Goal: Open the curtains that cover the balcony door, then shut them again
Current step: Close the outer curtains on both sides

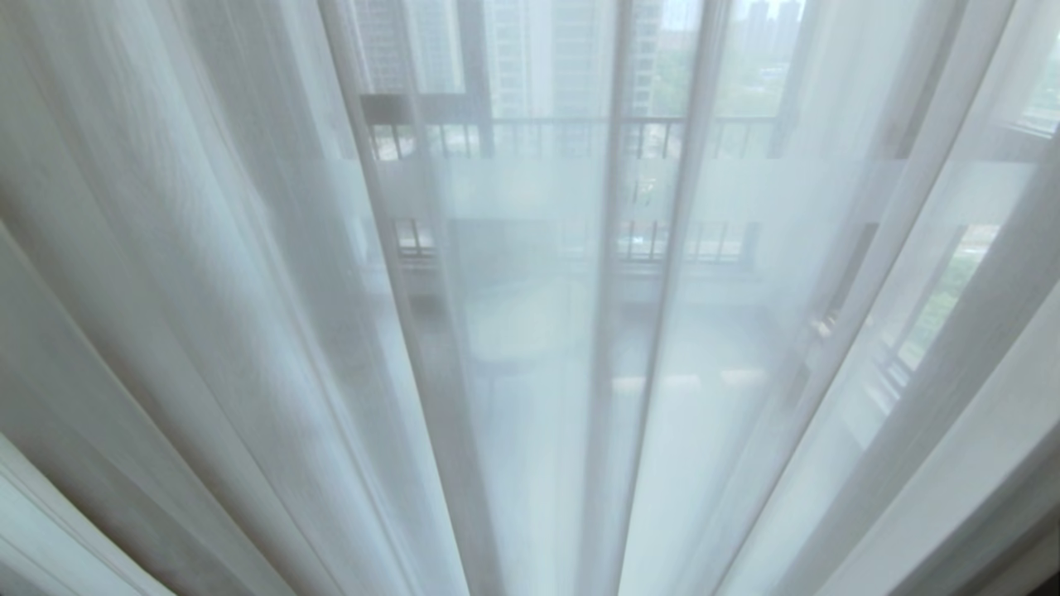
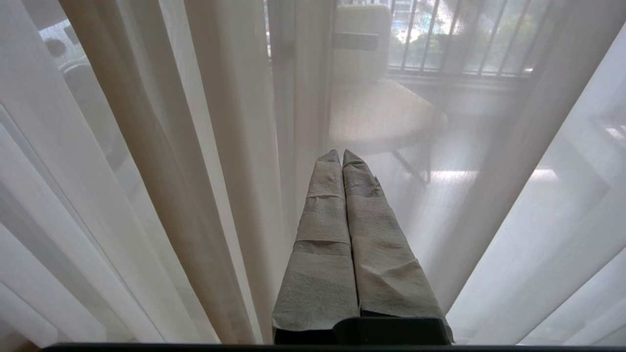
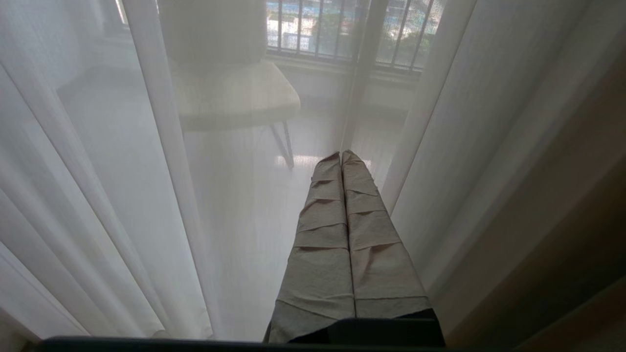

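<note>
The curtains' thin white sheers (image 1: 248, 331) hang shut in long folds across the whole head view. Through them shows the balcony door with its frosted white band (image 1: 538, 189). Neither arm appears in the head view. My left gripper (image 2: 341, 153) is shut, its tape-wrapped fingers pressed together, pointing at the sheer (image 2: 489, 205) just ahead with nothing between them. My right gripper (image 3: 341, 154) is likewise shut and empty in front of the sheer (image 3: 98, 171). A darker tan drape (image 3: 577, 254) hangs beside the right gripper.
Behind the sheers, on the balcony, stands a pale chair (image 2: 381, 112) (image 3: 230, 93) on thin legs. A barred railing (image 1: 580, 132) runs across farther back, with tall buildings beyond it.
</note>
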{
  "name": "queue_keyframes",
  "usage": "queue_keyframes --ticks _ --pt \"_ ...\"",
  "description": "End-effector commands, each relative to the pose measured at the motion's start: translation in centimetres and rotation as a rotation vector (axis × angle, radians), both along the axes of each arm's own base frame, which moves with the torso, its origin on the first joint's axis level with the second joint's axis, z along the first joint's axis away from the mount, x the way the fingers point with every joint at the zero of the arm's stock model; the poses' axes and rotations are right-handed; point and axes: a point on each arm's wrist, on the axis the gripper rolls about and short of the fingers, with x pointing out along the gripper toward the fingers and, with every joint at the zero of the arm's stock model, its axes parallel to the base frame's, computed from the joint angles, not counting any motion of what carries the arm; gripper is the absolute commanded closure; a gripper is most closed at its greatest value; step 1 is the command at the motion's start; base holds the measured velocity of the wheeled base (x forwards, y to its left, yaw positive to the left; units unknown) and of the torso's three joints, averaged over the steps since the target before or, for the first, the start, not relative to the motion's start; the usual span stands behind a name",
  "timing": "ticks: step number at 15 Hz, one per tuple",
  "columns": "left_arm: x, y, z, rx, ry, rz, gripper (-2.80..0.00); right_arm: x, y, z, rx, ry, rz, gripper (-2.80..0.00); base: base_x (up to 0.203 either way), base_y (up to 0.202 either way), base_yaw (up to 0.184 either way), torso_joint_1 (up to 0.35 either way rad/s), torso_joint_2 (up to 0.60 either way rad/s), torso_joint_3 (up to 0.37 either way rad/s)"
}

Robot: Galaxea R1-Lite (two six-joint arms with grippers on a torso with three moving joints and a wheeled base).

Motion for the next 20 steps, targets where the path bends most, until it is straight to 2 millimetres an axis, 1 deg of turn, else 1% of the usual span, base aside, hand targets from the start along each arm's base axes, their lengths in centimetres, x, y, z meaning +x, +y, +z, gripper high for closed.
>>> queue_keyframes --ticks 1,20 --pt "-0.01 0.00 0.01 0.000 -0.001 0.002 0.00 0.00 0.00 0.00 -0.001 0.000 0.001 0.00 0.000 0.000 0.000 0.000 0.00 0.000" --pt "0.00 0.00 -0.03 0.001 0.001 0.001 0.00 0.00 0.00 0.00 -0.001 0.000 0.002 0.00 0.000 0.000 0.000 0.000 0.00 0.000"
